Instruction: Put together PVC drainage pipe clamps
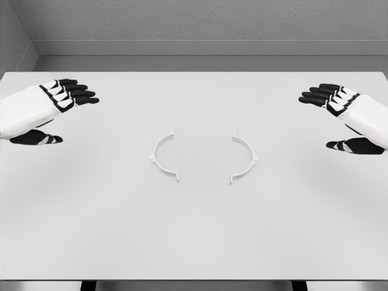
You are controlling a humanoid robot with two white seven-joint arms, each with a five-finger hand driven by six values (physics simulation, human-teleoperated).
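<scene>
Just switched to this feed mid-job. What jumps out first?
Two white half-ring clamp pieces lie at the table's centre, left half and right half, open sides facing each other with a gap between. The left hand and right hand hover open at the far edges, touching neither.

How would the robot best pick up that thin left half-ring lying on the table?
Probably by pinching the middle of the left half-ring's arc, from above on its outer, left side with the open left hand. It lies flat, thin, its open side facing the other half.
</scene>
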